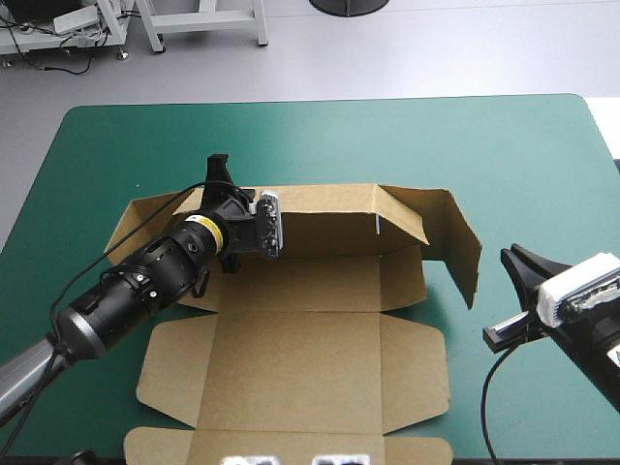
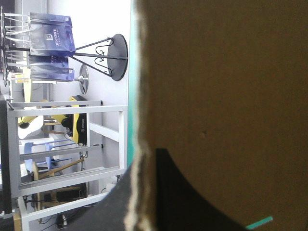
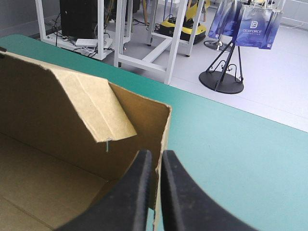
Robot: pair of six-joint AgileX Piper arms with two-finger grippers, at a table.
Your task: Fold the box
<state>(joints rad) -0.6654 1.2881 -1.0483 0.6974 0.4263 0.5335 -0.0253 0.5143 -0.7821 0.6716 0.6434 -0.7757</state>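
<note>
The box (image 1: 300,358) is laid open at the centre of the table (image 1: 504,145), its far wall raised. At 3 o'clock, the right gripper (image 1: 511,260) is held all but closed, empty, just clear of the side wall. At 11 o'clock, the far wall is clamped by the left gripper (image 1: 220,170).

- The table (image 1: 581,387) wears a teal-green cover (image 1: 116,145), with rounded corners at 11 and 1 o'clock.
- The box (image 1: 300,358), a cut sheet of brown board, lies on it from the centre toward 6 o'clock.
- Its wide panels lie flat on the cover, with flaps spread toward 4 and 8 o'clock.
- Its rear wall (image 1: 329,218) stands raised on the 12 o'clock side, and a side wall (image 1: 455,242) stands up at 3 o'clock.
- The cover shows as a broad band around the box from 9 through 12 to 4 o'clock.
</note>
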